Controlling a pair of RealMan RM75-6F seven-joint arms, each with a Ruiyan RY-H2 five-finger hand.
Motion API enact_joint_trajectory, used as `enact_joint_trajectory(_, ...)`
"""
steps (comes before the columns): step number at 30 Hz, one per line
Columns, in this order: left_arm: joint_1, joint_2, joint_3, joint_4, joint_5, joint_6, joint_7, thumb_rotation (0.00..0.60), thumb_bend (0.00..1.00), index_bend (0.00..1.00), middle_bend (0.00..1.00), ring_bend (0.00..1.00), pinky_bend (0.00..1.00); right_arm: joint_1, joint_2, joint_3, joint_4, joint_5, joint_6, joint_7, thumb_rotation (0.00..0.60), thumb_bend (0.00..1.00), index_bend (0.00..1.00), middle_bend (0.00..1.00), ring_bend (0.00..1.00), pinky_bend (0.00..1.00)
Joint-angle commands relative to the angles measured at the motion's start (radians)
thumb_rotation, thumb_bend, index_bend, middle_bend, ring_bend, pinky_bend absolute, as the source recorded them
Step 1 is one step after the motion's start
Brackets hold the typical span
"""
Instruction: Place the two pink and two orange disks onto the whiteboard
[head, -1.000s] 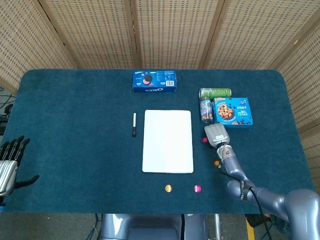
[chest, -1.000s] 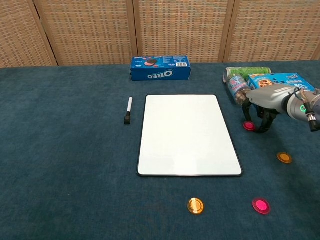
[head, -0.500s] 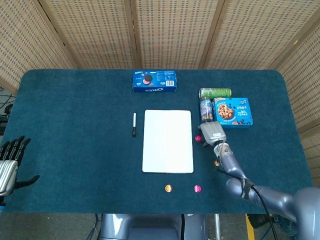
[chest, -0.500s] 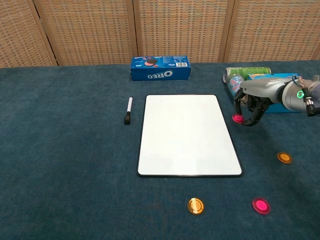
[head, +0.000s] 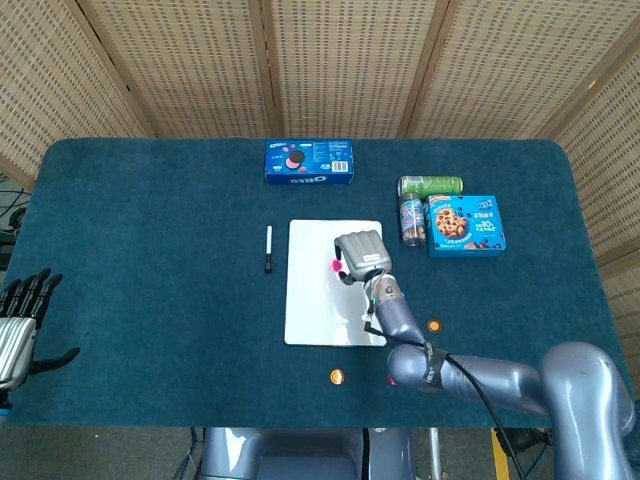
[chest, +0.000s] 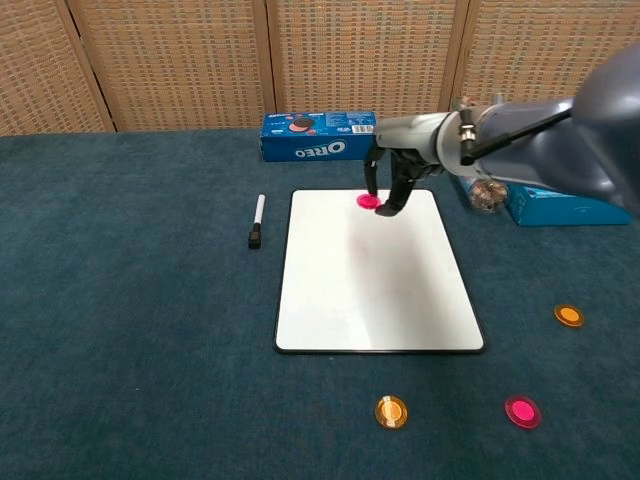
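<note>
My right hand (chest: 392, 178) (head: 360, 255) pinches a pink disk (chest: 369, 201) (head: 335, 265) over the far part of the whiteboard (chest: 375, 290) (head: 330, 300). The disk does not touch the board. A second pink disk (chest: 520, 410) and an orange disk (chest: 391, 411) (head: 337, 376) lie on the cloth in front of the board. Another orange disk (chest: 569, 315) (head: 433, 325) lies to the board's right. My left hand (head: 20, 320) rests at the table's left front edge, empty, with its fingers apart.
A black-and-white marker (chest: 256, 222) lies left of the board. Behind it stands a blue Oreo box (chest: 320, 136). At the back right are a blue cookie box (head: 466, 224) and two cans (head: 430, 186) lying on their sides.
My right hand has carried the pink disk leftward from the cloth beside the board's right edge to above the board's far part. The left hand has not moved.
</note>
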Motion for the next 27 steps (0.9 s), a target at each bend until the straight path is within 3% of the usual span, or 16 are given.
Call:
enact_joint_trajectory(1, -0.003, 0.002, -0.002, 0.002, -0.007, -0.007, -0.007, 0.6, 0.0, 0.0, 0.0, 0.0, 0.0, 0.024, -0.006, 0.011, -0.027, 0.032, 0.026, -0.022, 0.6, 0.13, 0.06, 0.97, 1.0, 1.0)
enact_joint_trajectory(7, -0.005, 0.008, 0.001, 0.001, -0.007, -0.014, -0.02, 0.6, 0.0, 0.0, 0.0, 0.0, 0.0, -0.007, 0.094, -0.005, -0.164, -0.033, 0.093, -0.009, 0.6, 0.13, 0.04, 0.97, 1.0, 1.0)
enact_joint_trajectory(12, -0.006, 0.009, 0.007, 0.002, -0.003, -0.019, -0.023, 0.6, 0.0, 0.0, 0.0, 0.0, 0.0, -0.095, 0.228, -0.094, -0.298, -0.188, 0.134, 0.023, 0.6, 0.16, 0.24, 0.97, 1.0, 1.0)
enact_joint_trajectory(14, -0.006, 0.009, 0.01, 0.003, 0.002, -0.019, -0.023, 0.6, 0.0, 0.0, 0.0, 0.0, 0.0, -0.142, 0.274, -0.14, -0.325, -0.267, 0.129, 0.063, 0.6, 0.2, 0.28, 0.97, 1.0, 1.0)
enact_joint_trajectory(21, -0.006, 0.005, 0.017, 0.01, 0.006, -0.023, -0.02, 0.6, 0.0, 0.0, 0.0, 0.0, 0.0, -0.311, 0.35, -0.299, -0.313, -0.507, 0.095, 0.24, 0.6, 0.35, 0.35, 0.97, 1.0, 1.0)
enact_joint_trajectory(27, -0.006, 0.0, 0.019, 0.01, 0.014, -0.017, -0.006, 0.6, 0.0, 0.0, 0.0, 0.0, 0.0, -0.412, 0.326, -0.38, -0.235, -0.678, 0.102, 0.35, 0.6, 0.36, 0.36, 0.97, 1.0, 1.0)
